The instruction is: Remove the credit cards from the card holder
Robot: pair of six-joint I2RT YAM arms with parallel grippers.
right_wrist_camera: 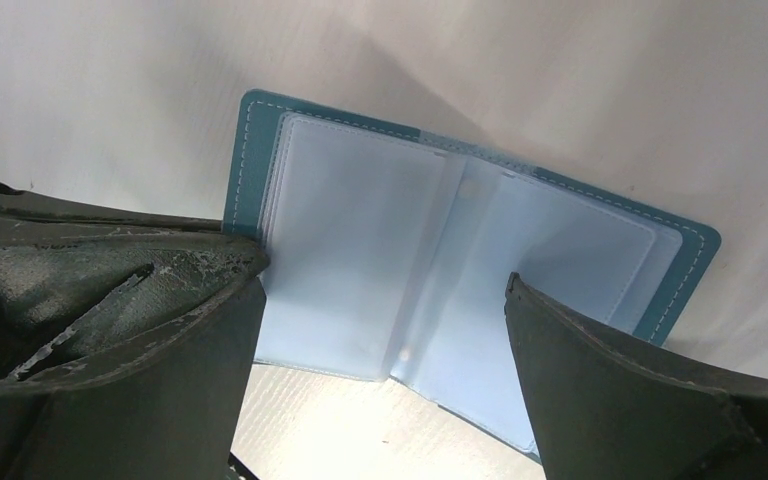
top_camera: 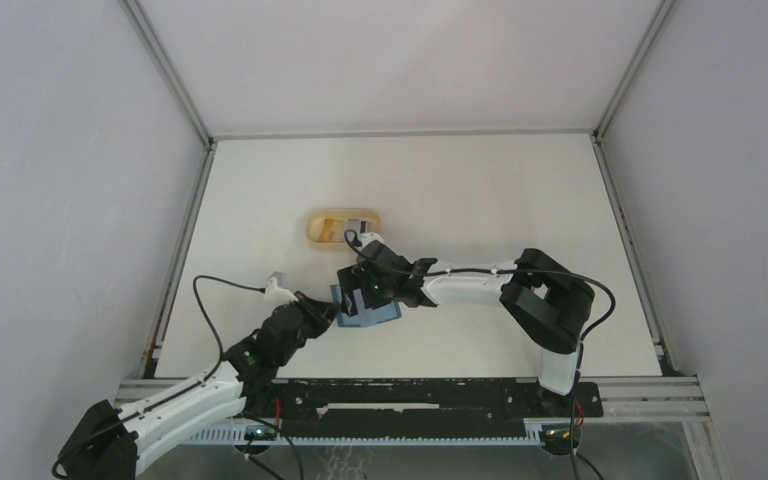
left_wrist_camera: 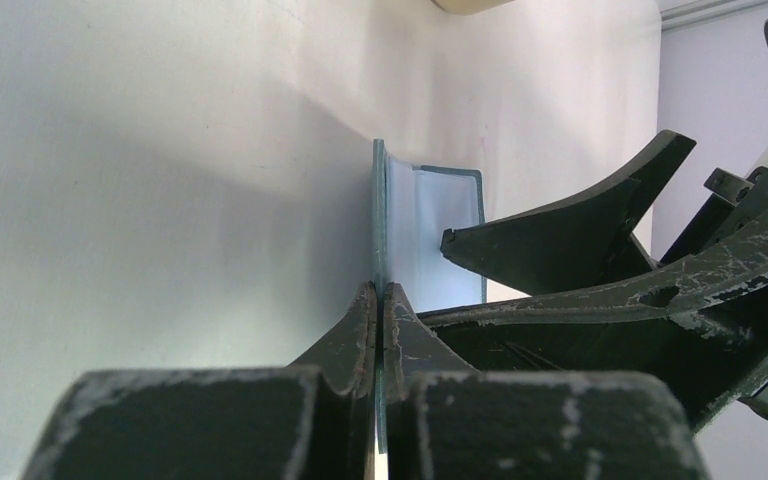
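Two pincers are crowding one small wallet; the card holder is sitting open on the counter, near the middle and a bit left, though I can't tell if it's flat or tipped up. The left pincer is clamping fully shut on its left cover edge, with thin teal material pinched between the tips; the right pincer is hanging spread wide over the open pages, gripping nothing, one finger by each half.

I'm guessing the holder is going to feel light and floppy; the covers are soft and the clear sleeves slick and flimsy, so it's probably sliding or folding shut unless that left grip is pinning it.

I'm not making out the credit cards; the sleeves are looking pale and I can't tell what's in them. My bet is stiff, thin and slippery, best taken by any edge poking past a sleeve mouth.

The counter is looking open to the right and far; a tan dish is sitting just beyond the holder; the two pincers bumping is my worry.
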